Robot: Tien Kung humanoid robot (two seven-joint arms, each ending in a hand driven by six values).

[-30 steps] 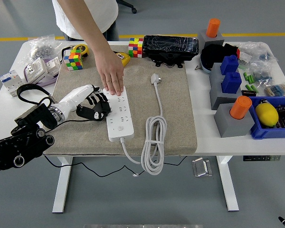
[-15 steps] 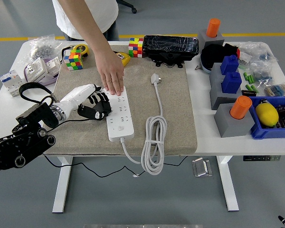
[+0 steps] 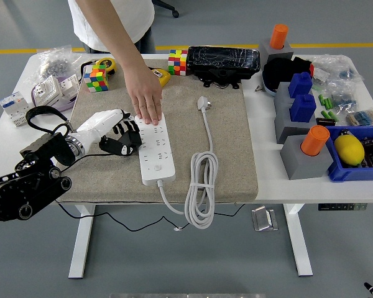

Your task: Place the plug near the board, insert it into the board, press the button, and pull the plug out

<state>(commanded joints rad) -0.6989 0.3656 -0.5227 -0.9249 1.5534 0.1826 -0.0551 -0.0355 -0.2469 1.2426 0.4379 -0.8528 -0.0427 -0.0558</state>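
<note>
Mat (image 3: 230,143) (person's palm (image 3: 148,99) atop board (image 3: 155,149))

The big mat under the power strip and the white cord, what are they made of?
The mat looks like felt or woven cloth: dull beige, speckled, no shine. The power strip seems hard white plastic, smooth with crisp edges. The cord looks like rubbery plastic, since it bends into soft loops, ending in a white plug. These are guesses from looks alone.
</note>
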